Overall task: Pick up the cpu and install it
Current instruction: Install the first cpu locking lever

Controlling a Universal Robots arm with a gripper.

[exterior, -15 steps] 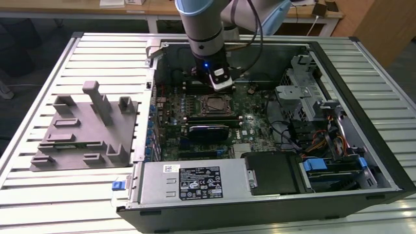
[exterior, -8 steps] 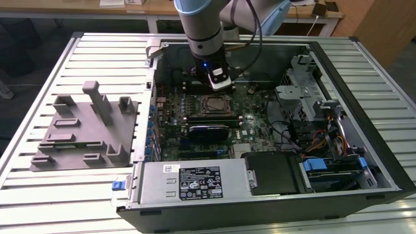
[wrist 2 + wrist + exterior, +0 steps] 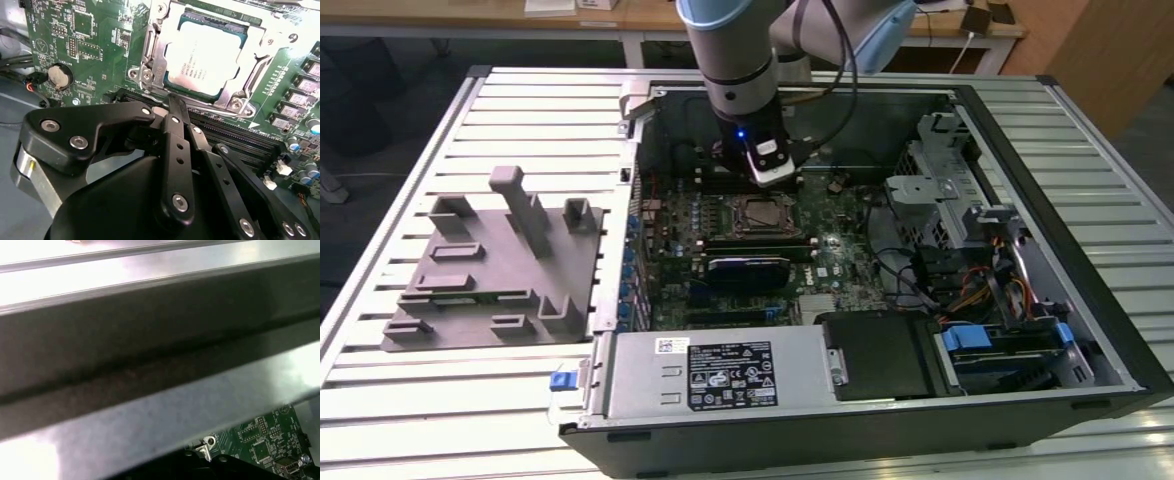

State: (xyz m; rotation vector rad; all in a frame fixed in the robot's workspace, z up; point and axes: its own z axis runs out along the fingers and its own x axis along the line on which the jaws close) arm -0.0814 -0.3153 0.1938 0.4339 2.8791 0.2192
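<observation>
The cpu [image 3: 207, 57] lies flat in the motherboard socket, its silvery top showing through the metal retention frame [image 3: 150, 60] that sits over its edges. In the exterior view the cpu [image 3: 761, 213] is in the middle of the open computer case. My gripper [image 3: 171, 102] is shut with nothing between its black fingers, and its tip is just beside the socket frame's near edge, close to the thin latch lever. The exterior view shows the gripper [image 3: 769, 176] hanging from the arm directly behind the socket.
A grey plastic block with upright posts [image 3: 494, 265] stands on the slatted table at the exterior view's left. Around the socket are memory slots [image 3: 235, 137], a coin battery [image 3: 59, 76], the power supply [image 3: 720, 372] and drive cages [image 3: 961, 210]. The case wall [image 3: 150, 355] is close.
</observation>
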